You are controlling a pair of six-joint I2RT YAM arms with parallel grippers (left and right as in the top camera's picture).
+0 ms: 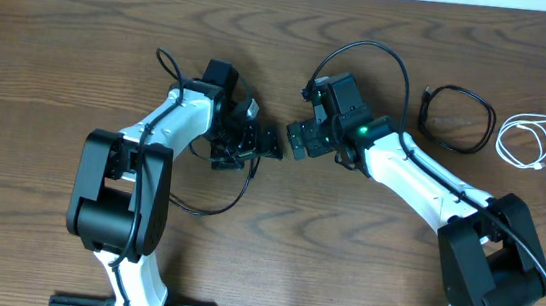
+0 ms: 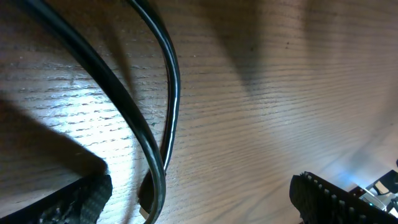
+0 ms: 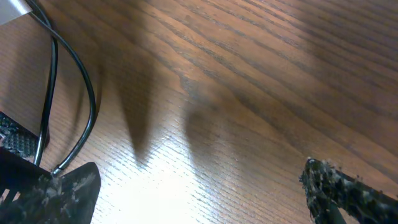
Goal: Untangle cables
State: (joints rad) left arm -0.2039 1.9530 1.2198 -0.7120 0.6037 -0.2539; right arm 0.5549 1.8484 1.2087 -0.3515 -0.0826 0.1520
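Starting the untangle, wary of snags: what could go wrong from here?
The left tool and right tool, both open, nearly face-to-face, could collide when moving. The black cable and white cable lie far right; the left arm may not reach. Another black cable by the left tool could get grabbed instead.

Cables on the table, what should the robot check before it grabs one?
1. Left gripper open and empty: ok.
2. Right gripper open and empty: ok.
3. Black cable and white cable lying as separate loops: ok, they look uncrossed.
4. A gripper close to the cables: ok, the left one is right over another black cable.
5. Left arm's own wire out of that gripper's way: ok, what runs right in front is a loose black cable.
6. Plug ends free: cannot tell, too small.
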